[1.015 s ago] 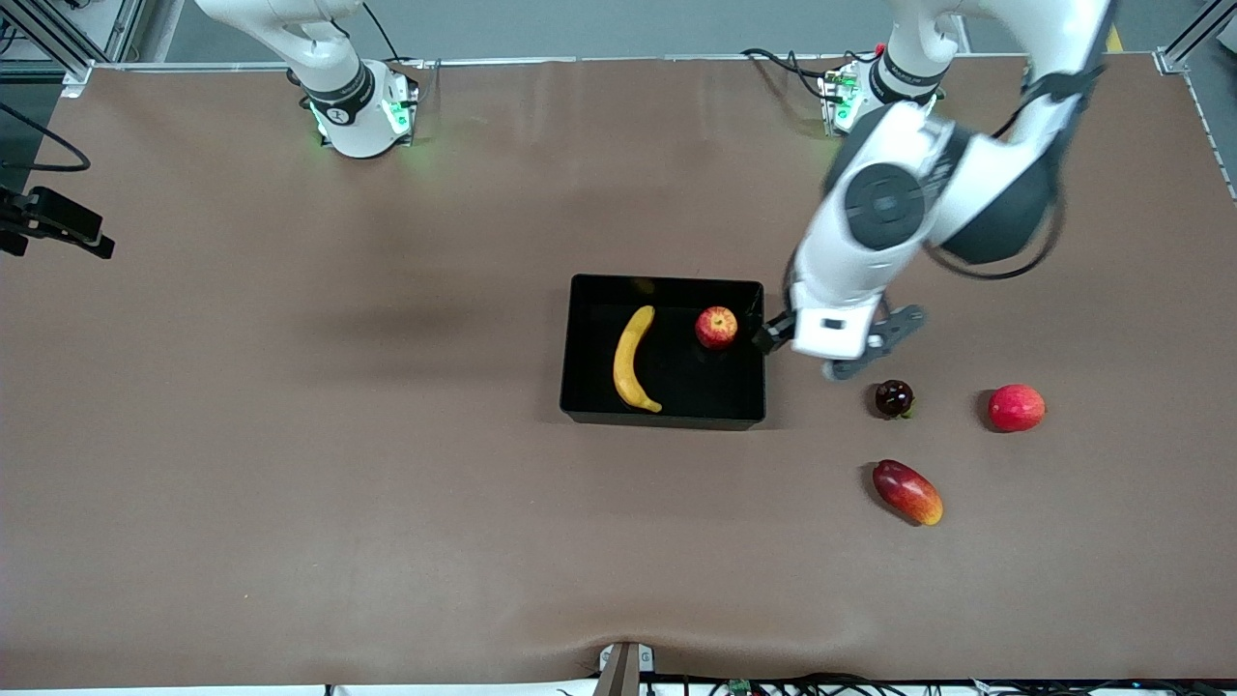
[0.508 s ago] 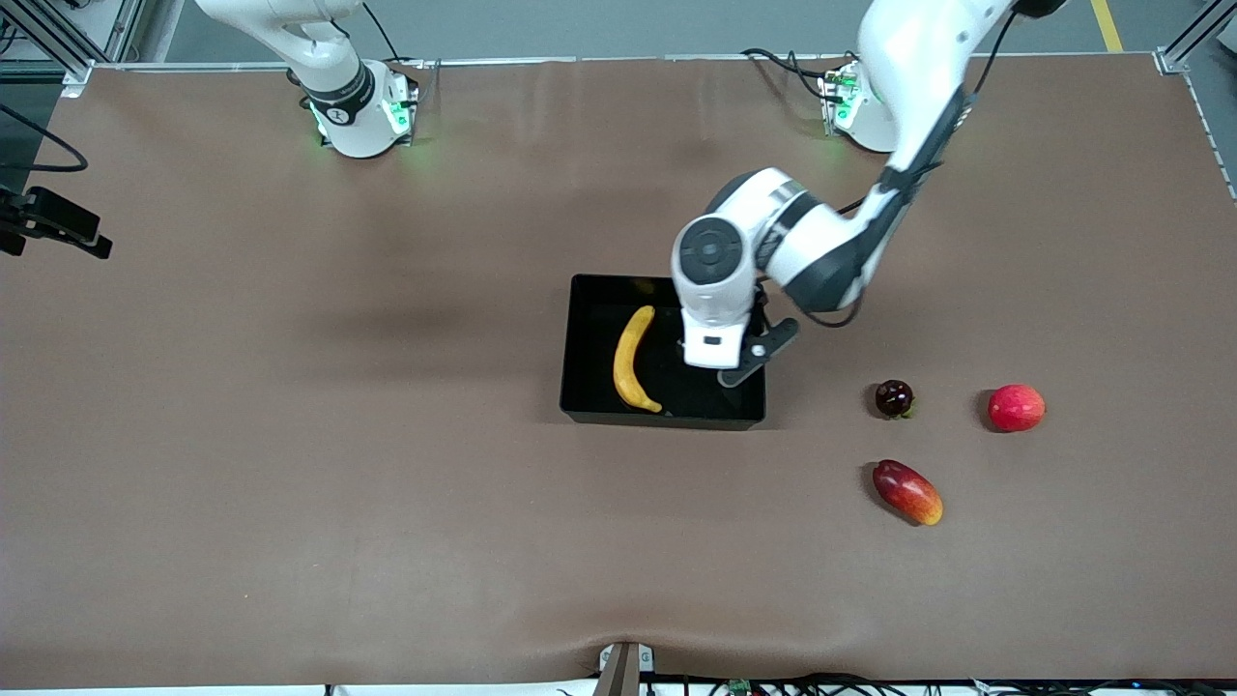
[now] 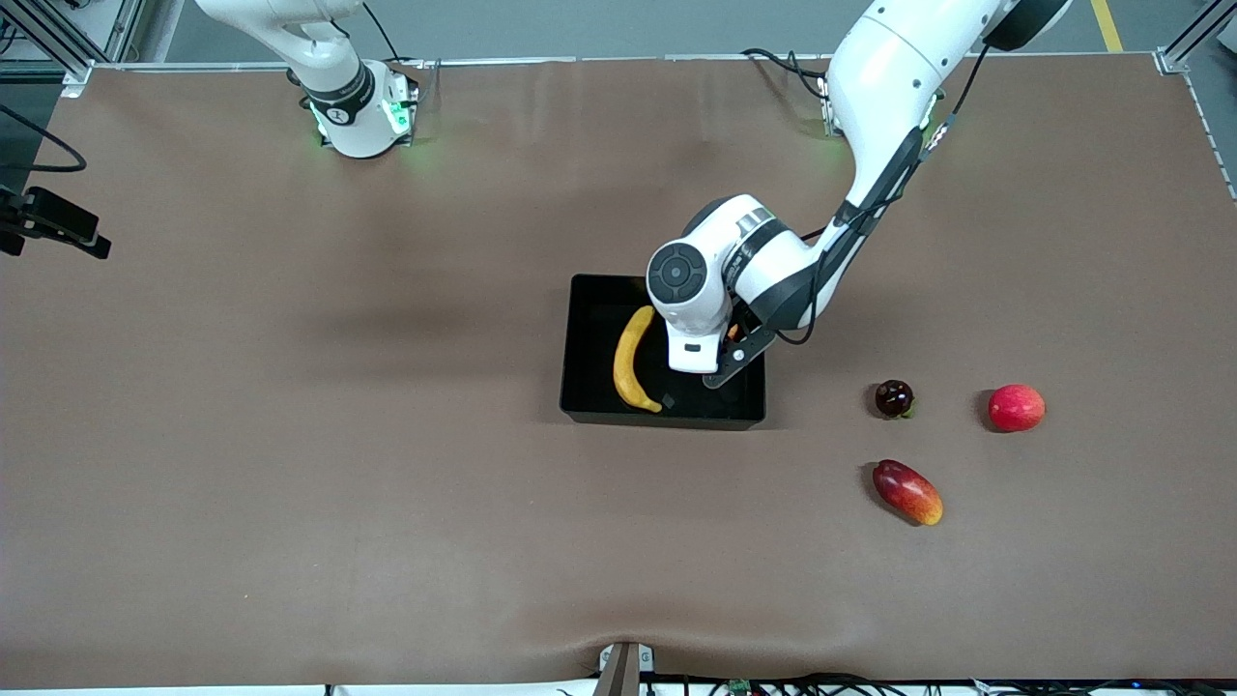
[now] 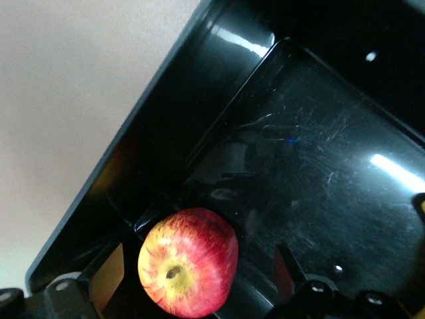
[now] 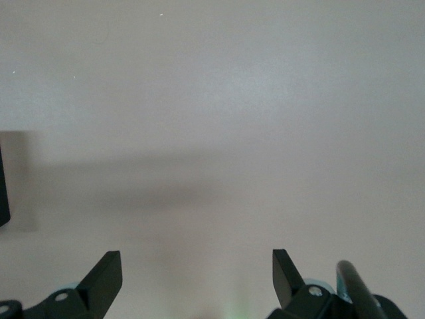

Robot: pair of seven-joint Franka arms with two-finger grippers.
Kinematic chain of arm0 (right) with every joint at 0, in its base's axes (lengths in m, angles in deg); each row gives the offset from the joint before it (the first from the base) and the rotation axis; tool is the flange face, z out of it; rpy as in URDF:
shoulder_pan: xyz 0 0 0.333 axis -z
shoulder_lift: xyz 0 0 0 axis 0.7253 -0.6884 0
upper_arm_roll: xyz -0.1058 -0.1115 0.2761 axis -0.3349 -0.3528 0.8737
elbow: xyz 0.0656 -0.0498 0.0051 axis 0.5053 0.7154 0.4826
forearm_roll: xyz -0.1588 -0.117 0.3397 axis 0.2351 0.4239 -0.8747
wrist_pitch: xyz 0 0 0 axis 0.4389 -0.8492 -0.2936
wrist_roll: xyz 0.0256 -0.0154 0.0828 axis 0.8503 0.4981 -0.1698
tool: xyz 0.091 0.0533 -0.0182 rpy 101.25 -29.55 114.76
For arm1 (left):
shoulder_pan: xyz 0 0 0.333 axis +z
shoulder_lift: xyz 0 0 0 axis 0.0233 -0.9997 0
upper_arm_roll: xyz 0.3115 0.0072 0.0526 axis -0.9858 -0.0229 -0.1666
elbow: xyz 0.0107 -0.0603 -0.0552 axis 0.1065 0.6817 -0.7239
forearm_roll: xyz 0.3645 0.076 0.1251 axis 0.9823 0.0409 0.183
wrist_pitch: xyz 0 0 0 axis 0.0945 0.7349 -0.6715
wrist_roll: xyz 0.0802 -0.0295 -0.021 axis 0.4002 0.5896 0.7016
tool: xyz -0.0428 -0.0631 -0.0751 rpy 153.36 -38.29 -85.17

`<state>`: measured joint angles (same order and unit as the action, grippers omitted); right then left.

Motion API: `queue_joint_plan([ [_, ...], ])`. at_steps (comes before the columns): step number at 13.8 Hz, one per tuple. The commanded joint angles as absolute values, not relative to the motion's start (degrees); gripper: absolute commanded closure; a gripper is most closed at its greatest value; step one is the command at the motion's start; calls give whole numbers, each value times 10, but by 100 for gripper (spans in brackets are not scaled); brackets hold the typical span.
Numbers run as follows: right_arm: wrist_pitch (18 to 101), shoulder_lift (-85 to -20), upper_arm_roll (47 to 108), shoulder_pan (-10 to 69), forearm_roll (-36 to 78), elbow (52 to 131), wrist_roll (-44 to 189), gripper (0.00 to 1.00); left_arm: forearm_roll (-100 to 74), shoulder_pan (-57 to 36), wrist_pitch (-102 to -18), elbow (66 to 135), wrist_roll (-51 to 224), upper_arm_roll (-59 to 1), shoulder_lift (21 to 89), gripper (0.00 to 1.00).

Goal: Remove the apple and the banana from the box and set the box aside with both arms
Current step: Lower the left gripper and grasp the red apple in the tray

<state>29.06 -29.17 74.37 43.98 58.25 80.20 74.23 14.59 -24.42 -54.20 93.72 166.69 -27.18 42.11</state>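
Note:
The black box (image 3: pixel 578 387) stands mid-table. The yellow banana (image 3: pixel 630 358) lies in it on the side toward the right arm's end. My left gripper (image 3: pixel 717 340) is coming down over the box, and its wrist hides the apple in the front view. In the left wrist view the streaked red apple (image 4: pixel 188 262) sits on the glossy floor by the box wall (image 4: pixel 199 100). It lies below my left gripper's (image 4: pixel 196 282) open fingers. My right gripper (image 5: pixel 197 272) is open and empty over bare table, and its arm waits.
Toward the left arm's end of the table lie a small dark round fruit (image 3: pixel 894 397), a plain red round fruit (image 3: pixel 1016 407) and an oblong red-and-yellow fruit (image 3: pixel 907 491). My black right gripper is held high over the table at the right arm's end.
My left arm has swung from beside the box to over it and lowered toward the apple, which it now covers in the front view. The fruits have not moved.

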Motion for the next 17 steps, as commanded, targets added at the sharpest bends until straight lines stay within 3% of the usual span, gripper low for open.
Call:
queue_joint_plan([
  [1,288,-294,749,443,589,785,747,0,161,-249,-547,942,1681,-270,409,0],
  [5,291,-295,748,447,584,785,745,0,160,-252,-550,950,1682,-269,403,0],
  [6,292,-295,748,447,583,785,745,0,160,-252,-550,951,1682,-269,403,13],
  [9,295,-295,748,447,583,785,746,0,154,-252,-550,943,1676,-269,399,91],
  [10,294,-295,748,447,583,785,746,0,155,-252,-550,941,1673,-269,400,100],
  [17,288,-295,747,447,583,786,746,0,160,-244,-510,830,1649,-270,440,100],
])
